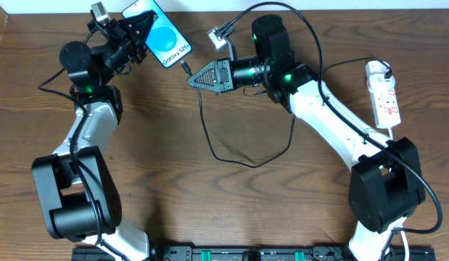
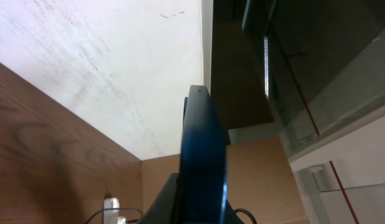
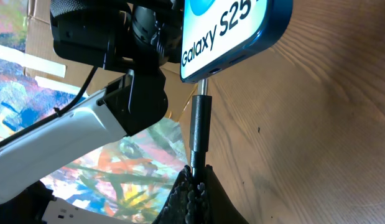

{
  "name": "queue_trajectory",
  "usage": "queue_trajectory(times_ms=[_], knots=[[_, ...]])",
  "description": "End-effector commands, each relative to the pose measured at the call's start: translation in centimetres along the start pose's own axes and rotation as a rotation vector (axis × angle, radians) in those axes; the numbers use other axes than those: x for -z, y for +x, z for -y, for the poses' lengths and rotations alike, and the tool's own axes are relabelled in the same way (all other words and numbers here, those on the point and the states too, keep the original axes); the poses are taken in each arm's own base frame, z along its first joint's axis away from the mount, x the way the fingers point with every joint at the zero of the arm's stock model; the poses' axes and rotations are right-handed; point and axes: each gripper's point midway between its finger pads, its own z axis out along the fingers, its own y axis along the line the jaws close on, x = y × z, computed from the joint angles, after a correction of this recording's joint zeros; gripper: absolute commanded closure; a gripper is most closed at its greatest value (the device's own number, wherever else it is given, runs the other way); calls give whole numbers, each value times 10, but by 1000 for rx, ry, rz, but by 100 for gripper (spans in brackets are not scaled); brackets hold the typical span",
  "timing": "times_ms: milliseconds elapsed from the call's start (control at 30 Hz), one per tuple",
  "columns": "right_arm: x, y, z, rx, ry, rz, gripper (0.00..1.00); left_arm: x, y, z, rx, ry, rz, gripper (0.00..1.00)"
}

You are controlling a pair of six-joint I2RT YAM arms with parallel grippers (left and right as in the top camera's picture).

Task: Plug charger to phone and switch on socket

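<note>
**Connector near the phone's port, socket not yet touched**

The left gripper (image 1: 141,30) is clenched on the phone (image 1: 165,36). It holds the phone up off the counter (image 1: 282,210) at the far left of centre, screen up and tilted, with the bottom edge pointing toward the right arm. The left wrist view shows the phone edge-on and upright in that grasp.

The right gripper (image 1: 192,80) is closed on the charger (image 1: 209,138) just behind its connector (image 3: 199,134). In the right wrist view the connector's metal tip is just short of the port in the phone's bottom edge, off to one side. A short bit of bare metal shows below the phone, so the tip is still outside the port and not yet lined up.

The rest of the cable hangs from the connector and loops across the middle of the counter. It then rises toward the right arm.

The socket (image 1: 384,98) lies at the right edge of the counter, well apart from both grippers. A black plug (image 1: 387,73) seems to sit in its far end. Its red switches (image 1: 389,94) are too small to tell whether any is on.

So step 1 of 2 is not done yet. What is left is to line up the connector and press it in firmly, let go of it, and reach across to the right to flip the switch.
</note>
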Motion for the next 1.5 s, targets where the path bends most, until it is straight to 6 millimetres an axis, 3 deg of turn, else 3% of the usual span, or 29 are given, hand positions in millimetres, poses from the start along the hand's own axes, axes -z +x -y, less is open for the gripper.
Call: queue_trajectory(times_ms=[0,833,1467], knots=[[0,1,-4,-7,-12,-10,99,0,5,20,-40,31,-14,93],[-3,7,0,-29,9,-23,99,-6,20,21,-38,34,-73,93],[6,-2,7,-26,28,10,99,-5,33,20,-48,33,-146,93]])
